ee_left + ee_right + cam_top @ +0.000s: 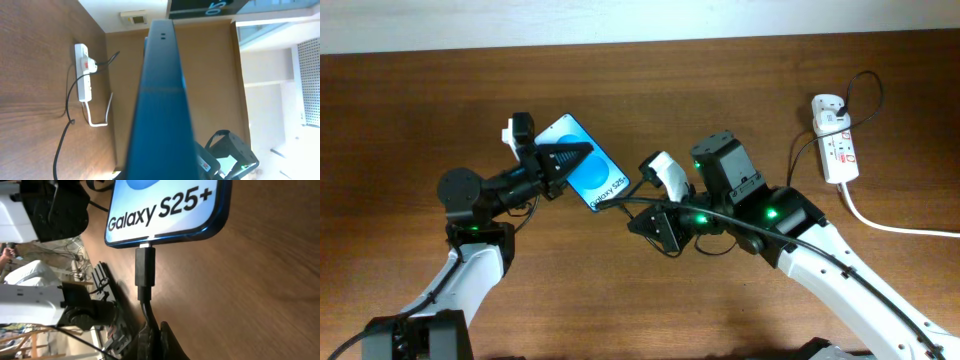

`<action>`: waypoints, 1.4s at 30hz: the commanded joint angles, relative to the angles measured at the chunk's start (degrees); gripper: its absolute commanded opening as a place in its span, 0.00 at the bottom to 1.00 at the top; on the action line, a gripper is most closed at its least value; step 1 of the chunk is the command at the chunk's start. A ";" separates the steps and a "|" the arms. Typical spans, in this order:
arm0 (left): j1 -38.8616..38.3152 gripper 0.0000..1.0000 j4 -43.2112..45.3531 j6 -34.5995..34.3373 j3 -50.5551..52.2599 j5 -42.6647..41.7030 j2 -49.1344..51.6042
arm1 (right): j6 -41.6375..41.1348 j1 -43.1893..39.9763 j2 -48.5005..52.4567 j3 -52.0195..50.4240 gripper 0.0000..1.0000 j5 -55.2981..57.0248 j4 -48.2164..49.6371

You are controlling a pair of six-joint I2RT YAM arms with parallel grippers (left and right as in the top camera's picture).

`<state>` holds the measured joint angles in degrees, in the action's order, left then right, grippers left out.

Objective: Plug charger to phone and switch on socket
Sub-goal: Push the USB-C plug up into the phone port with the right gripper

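charger [145, 272] touching phone [165, 210], just past right claw [154, 339]

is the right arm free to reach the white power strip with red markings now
Probably not yet: right gripper is shut on the thin black charger cable; otherwise the way to the white power strip looks open.

"Galaxy S25+" — dark lettering on the pale lower screen of the phone [165, 210]

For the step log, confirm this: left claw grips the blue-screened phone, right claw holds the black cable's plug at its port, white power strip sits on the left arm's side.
No: the overhead view shows the white oblong power strip on the right arm's side. Rest holds.
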<state>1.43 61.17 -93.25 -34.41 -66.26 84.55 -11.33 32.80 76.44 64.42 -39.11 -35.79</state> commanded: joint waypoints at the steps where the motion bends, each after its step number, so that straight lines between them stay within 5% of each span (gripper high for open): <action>1: -1.53 0.00 0.96 -2.29 -0.72 -10.91 -0.98 | 0.15 -0.94 0.98 0.33 0.04 9.44 4.02; 32: -3.19 0.00 0.96 6.40 -0.72 -11.56 -0.98 | -2.80 -0.94 0.96 0.48 0.06 1.97 8.90; 40: -3.15 0.00 0.96 9.42 -0.72 -11.54 -0.98 | -3.08 -0.94 0.74 0.52 0.19 -0.33 9.64; 42: -3.15 0.00 0.96 10.82 -0.72 -10.75 -0.98 | -3.06 -0.94 0.74 0.50 0.34 -0.33 7.76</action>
<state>-0.69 61.58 -84.82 -35.46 -70.17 84.55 -14.79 32.77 77.10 63.61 -41.45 -28.03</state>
